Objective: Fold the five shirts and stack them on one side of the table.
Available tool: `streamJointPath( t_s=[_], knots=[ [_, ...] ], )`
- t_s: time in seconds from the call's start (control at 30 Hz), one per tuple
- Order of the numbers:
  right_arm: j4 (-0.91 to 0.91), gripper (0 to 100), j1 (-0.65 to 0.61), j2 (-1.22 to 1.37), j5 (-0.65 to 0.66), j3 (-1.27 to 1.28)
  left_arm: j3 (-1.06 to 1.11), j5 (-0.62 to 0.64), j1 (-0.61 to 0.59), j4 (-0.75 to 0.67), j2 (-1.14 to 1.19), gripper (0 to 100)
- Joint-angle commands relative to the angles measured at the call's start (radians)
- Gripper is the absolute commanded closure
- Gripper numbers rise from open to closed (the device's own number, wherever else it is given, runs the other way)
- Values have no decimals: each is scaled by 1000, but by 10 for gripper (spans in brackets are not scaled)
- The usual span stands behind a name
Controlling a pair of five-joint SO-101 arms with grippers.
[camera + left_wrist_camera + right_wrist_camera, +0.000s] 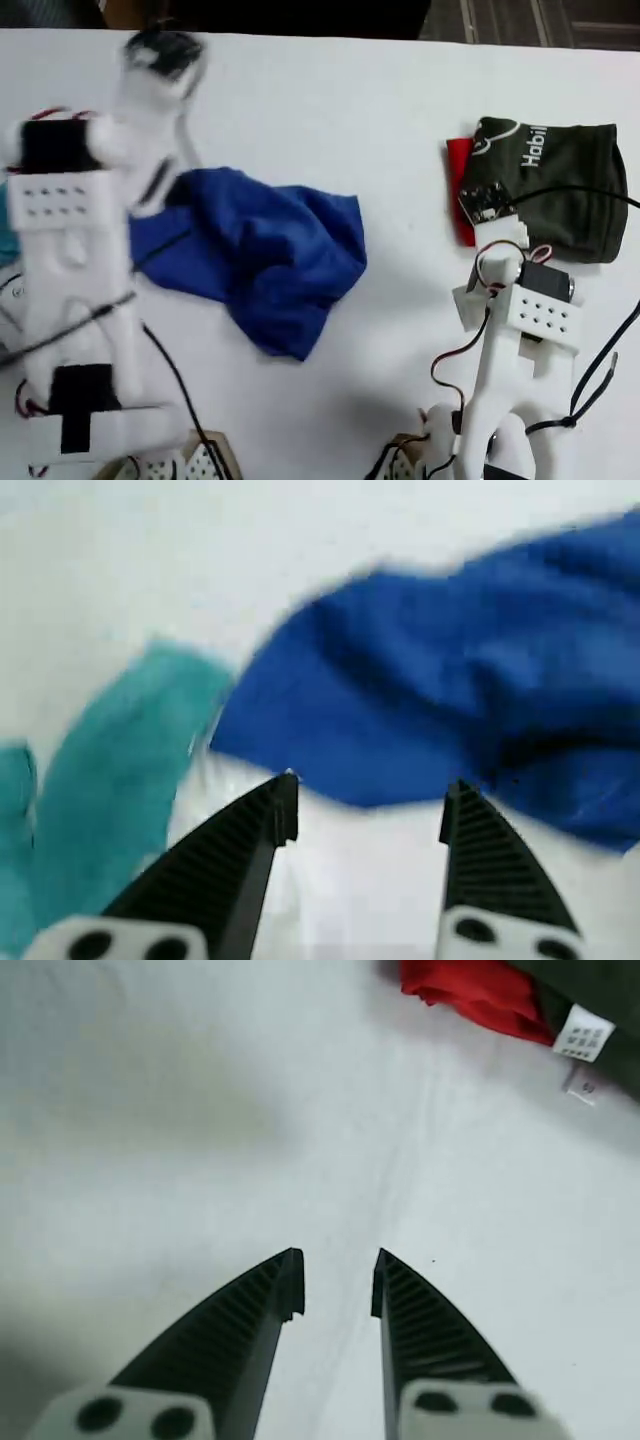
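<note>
A crumpled blue shirt (270, 250) lies mid-table. My left arm (70, 200) stands over its left edge. In the left wrist view my left gripper (372, 805) is open and holds nothing, just short of the blue shirt (450, 680), with a teal shirt (110, 780) beside it. A folded dark green shirt (560, 190) rests on a red shirt (460, 190) at the right. My right gripper (336, 1265) hovers over bare table, its fingers a little apart and holding nothing, a short way from the red shirt (470, 990) and the dark green shirt (605, 980).
The white table (350, 100) has free room along the back and between the blue shirt and the stack. A sliver of the teal shirt (5, 240) shows at the left edge. Cables hang off the right arm (530, 320). A white label (582, 1032) sticks out of the stack.
</note>
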Motion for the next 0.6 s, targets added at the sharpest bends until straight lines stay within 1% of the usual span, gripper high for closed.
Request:
streamJointPath(
  t_s=[0.0, 0.07, 0.17, 0.23, 0.3, 0.37, 0.43, 0.5, 0.57],
  knots=[
    [-13, 873, 10, -35, -3, -5, 320, -133, -229, -98, -40, 752],
    [-13, 873, 10, -35, 0, -8, 467, -199, -365, -222, -40, 752],
    [-13, 873, 10, -35, 3, -8, 638, -298, -555, -445, -38, 752],
    [-15, 872, 8, -35, 3, -8, 733, -370, -664, -620, -37, 752],
    [-15, 872, 8, -35, 2, -8, 809, -404, -758, -813, -37, 752],
    [-16, 872, 7, -33, 0, -8, 865, -404, -830, -1002, -37, 752],
    [-16, 872, -5, -27, 0, -6, 908, -404, -875, -1160, -37, 752],
    [-15, 872, -42, -27, 0, -2, 938, -394, -901, -1286, -38, 752],
    [-13, 872, -93, -27, -3, -2, 947, -338, -924, -1373, -38, 752]
  ],
)
